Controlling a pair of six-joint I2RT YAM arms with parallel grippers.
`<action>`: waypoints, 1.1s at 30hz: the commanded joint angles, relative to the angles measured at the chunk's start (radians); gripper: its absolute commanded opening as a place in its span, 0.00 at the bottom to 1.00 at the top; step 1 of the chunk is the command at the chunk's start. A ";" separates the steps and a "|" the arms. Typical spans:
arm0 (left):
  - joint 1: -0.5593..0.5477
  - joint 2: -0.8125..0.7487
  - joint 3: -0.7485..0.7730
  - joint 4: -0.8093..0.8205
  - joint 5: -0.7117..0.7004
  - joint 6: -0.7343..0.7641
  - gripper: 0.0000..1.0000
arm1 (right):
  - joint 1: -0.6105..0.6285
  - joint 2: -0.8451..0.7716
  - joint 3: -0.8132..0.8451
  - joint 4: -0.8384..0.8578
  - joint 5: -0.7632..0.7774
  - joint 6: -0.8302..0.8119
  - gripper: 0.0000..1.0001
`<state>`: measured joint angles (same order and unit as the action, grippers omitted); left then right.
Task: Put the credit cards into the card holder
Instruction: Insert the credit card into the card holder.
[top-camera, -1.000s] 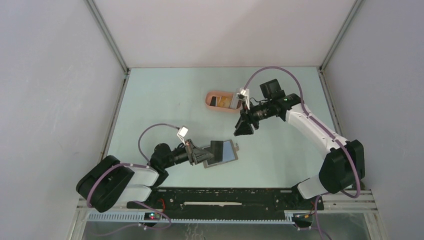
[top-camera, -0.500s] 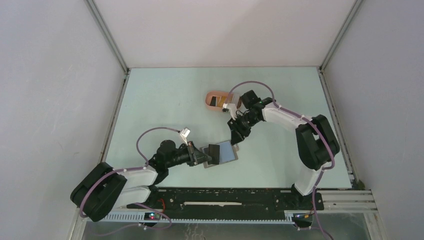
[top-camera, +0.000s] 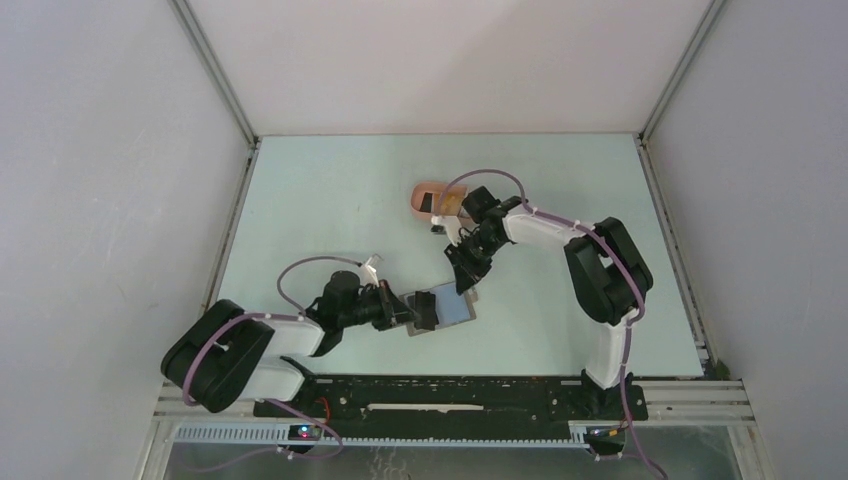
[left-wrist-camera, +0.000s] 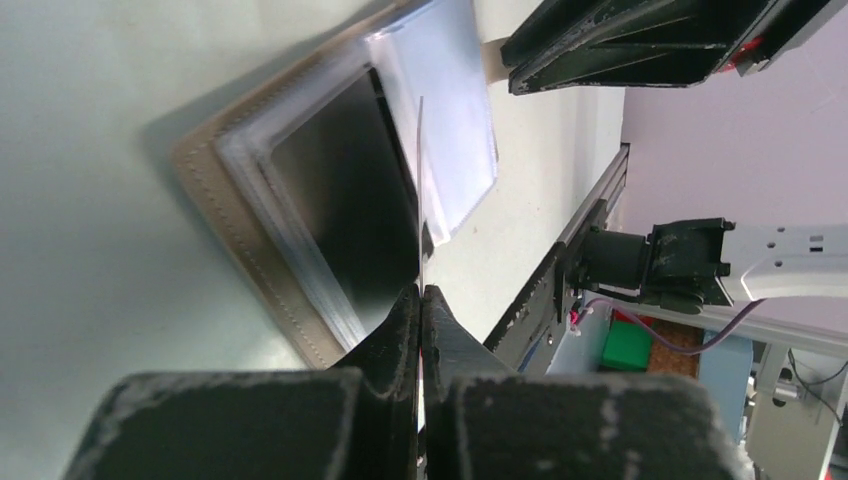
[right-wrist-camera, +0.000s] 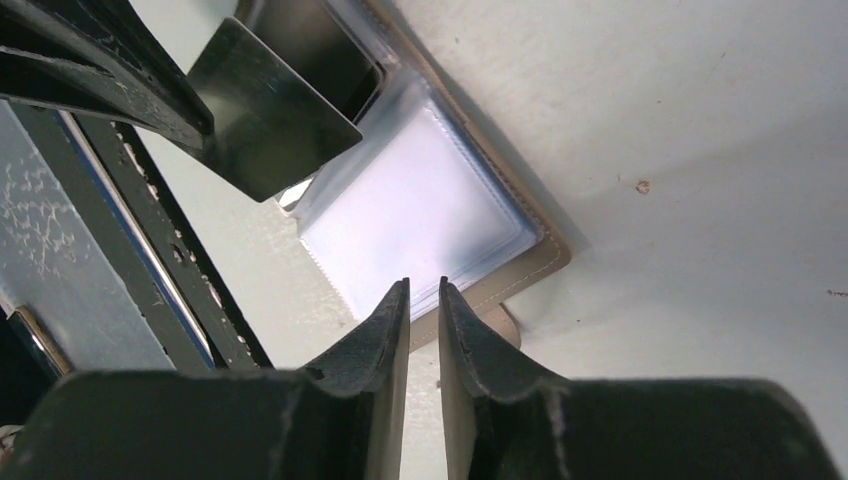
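Note:
The card holder (top-camera: 452, 308) lies open on the table, its clear sleeves (right-wrist-camera: 420, 215) facing up and a dark card (left-wrist-camera: 340, 200) in one sleeve. My left gripper (left-wrist-camera: 421, 292) is shut on a thin black credit card (right-wrist-camera: 270, 120), held on edge over the holder's near half. The right gripper (right-wrist-camera: 423, 287) hovers at the holder's far edge, just over the sleeve ends. Its jaws stand a narrow gap apart with nothing between them. More cards (top-camera: 430, 203) lie in the pink tray.
The salmon-pink oval tray (top-camera: 422, 190) sits behind the holder, partly covered by the right arm (top-camera: 540, 225). The holder's snap tab (right-wrist-camera: 505, 325) sticks out beside the right fingers. A black rail (top-camera: 450, 392) runs along the near table edge.
The right arm has swung from the pink tray down to the holder's far edge, its jaws narrowing. The left gripper, still holding the black card, has shifted slightly over the holder.

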<state>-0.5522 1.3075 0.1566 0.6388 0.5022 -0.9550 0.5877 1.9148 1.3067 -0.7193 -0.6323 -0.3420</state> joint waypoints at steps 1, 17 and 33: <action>0.027 0.050 0.031 0.075 0.038 -0.037 0.00 | 0.009 0.048 0.046 -0.034 0.036 0.015 0.23; 0.061 0.194 0.028 0.177 0.121 -0.123 0.00 | 0.029 0.107 0.080 -0.074 0.079 0.012 0.17; 0.067 0.294 0.056 0.230 0.150 -0.168 0.00 | 0.035 0.111 0.088 -0.088 0.082 0.009 0.15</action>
<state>-0.4900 1.5764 0.1802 0.8268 0.6357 -1.1019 0.6067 2.0125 1.3678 -0.7959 -0.5583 -0.3336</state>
